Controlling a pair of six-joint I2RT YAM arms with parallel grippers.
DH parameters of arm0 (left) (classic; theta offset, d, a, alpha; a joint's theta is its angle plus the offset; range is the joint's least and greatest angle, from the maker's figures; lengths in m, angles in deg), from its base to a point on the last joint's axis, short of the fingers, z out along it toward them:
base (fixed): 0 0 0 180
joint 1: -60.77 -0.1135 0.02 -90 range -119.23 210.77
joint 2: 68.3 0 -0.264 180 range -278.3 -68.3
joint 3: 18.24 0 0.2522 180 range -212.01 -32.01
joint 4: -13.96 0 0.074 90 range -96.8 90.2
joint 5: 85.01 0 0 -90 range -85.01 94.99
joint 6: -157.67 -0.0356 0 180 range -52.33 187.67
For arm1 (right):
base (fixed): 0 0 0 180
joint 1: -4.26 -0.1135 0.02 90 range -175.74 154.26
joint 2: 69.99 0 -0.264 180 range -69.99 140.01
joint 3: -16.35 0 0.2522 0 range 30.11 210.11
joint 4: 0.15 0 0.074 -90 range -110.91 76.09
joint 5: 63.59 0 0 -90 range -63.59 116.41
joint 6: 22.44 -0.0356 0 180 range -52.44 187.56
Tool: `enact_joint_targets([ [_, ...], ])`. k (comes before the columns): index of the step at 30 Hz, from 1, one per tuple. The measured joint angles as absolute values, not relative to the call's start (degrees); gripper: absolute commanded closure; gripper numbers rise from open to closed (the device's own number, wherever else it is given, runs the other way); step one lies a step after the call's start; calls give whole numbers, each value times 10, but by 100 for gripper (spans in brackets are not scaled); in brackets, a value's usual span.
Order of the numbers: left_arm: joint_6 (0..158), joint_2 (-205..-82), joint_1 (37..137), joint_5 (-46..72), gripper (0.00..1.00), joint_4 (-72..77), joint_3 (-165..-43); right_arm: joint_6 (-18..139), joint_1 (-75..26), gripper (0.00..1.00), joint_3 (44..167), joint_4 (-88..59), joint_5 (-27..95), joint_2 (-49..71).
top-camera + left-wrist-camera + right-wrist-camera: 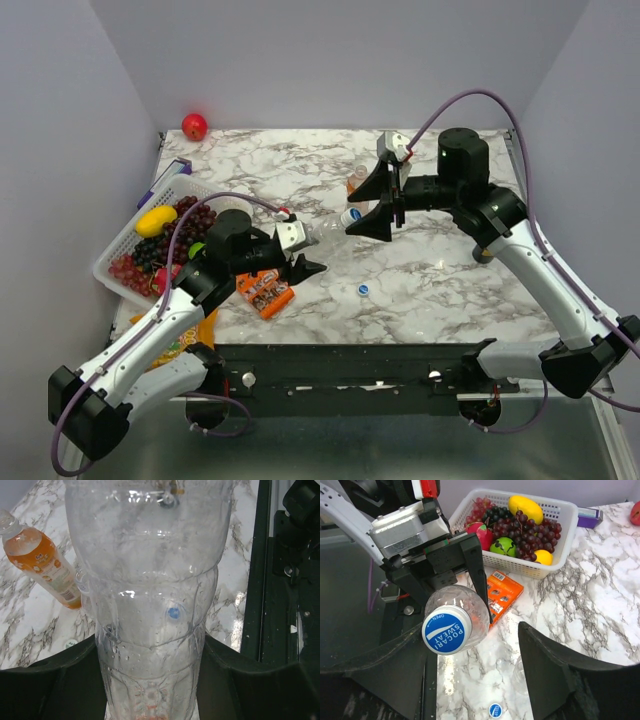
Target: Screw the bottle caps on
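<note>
A clear bottle (325,235) lies level above the table, my left gripper (303,258) shut on its body. In the left wrist view the bottle (150,605) fills the space between the dark jaws. A blue cap (446,630) sits on its neck, facing the right wrist camera. My right gripper (372,205) is open around that cap (352,215), its fingers (555,665) standing apart from it. A loose blue cap (363,290) lies on the marble near the front. The orange bottle (45,565) stands on the table behind the right gripper.
A white basket (120,240) of grapes and fruit stands at the left. An orange packet (265,292) lies under the left gripper. A red apple (194,126) rests at the back left corner. The black rail (350,365) runs along the table's near edge.
</note>
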State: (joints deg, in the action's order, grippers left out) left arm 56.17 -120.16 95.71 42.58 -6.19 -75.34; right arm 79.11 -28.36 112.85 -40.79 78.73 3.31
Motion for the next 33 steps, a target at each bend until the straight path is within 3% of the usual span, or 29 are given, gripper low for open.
enact_joint_targets([
  [13, 606, -1229, 956, 443, 100, -27, -764, 623, -284, 59, 1082, -267, 818, 32],
  [16, 624, -1233, 956, 443, 100, -20, -764, 594, -282, 70, 1072, -239, 813, 31],
  [21, 648, -1245, 961, 430, 100, 9, -764, 552, -283, 97, 1074, -224, 769, 32],
  [26, 654, -1255, 1026, 273, 100, 46, -766, 523, -291, 99, 1129, -276, 663, 49],
  [27, 654, -1257, 1035, 249, 63, 52, -767, 523, -291, 99, 1137, -282, 651, 52],
  [29, 653, -1261, 1042, 224, 34, 53, -774, 523, -292, 99, 1146, -286, 639, 55],
  [30, 653, -1261, 1043, 220, 14, 52, -776, 524, -292, 100, 1147, -286, 639, 55],
  [31, 653, -1261, 1043, 219, 1, 52, -777, 527, -292, 100, 1148, -288, 639, 55],
  [33, 641, -1257, 1043, 225, 1, 44, -776, 543, -292, 99, 1152, -298, 639, 54],
])
